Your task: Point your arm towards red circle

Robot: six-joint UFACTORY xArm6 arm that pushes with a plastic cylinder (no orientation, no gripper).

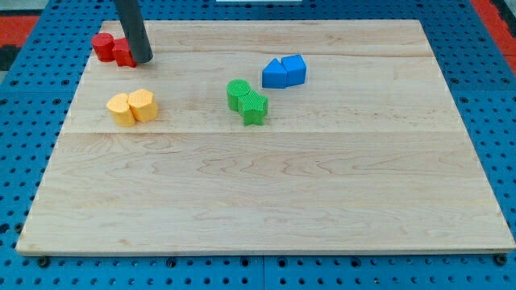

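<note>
At the upper left of the frame, on the counter (266, 193), the red circle (101, 44) sits just left of our tip (143, 60), a second red block (123, 54) between them; we carry no gripper.

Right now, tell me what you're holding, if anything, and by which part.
Nothing is held; I have no gripper. My tip rests on the board against the right side of the red blocks at the view's top left, touching or nearly so.
</note>
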